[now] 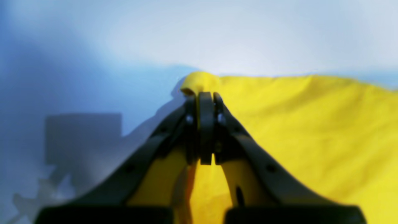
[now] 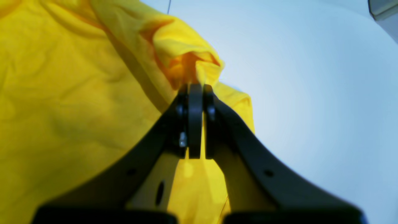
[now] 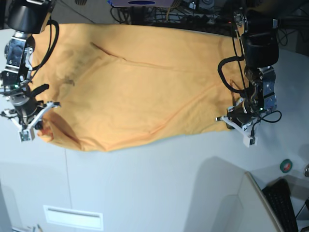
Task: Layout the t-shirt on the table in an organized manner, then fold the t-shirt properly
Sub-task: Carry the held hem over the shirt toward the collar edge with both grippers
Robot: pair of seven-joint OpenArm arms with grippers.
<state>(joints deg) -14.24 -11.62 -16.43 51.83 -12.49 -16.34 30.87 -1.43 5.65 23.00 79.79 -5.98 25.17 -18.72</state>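
Across the pale grey-white tabletop [image 3: 159, 183] the plain orange short-sleeved cotton t-shirt [image 3: 140, 87] lies spread wide, reaching from one arm to the other, with long creases running through its middle and its near edge curving along the bare surface. From where I stand, the left black pincer [image 1: 205, 99] is closed down tight, its jaws meeting with a small rolled corner of the cloth bunched between them at the shirt's edge; the fabric reads yellow in that wrist view. The right black pincer [image 2: 196, 90] is likewise squeezed together on a crumpled fold of the shirt, the cloth puckering up just beyond its tips. Seen from the base view, the left pincer [image 3: 240, 123] sits at the shirt's right corner and the right pincer [image 3: 26, 123] at its left corner, both low by the tabletop.
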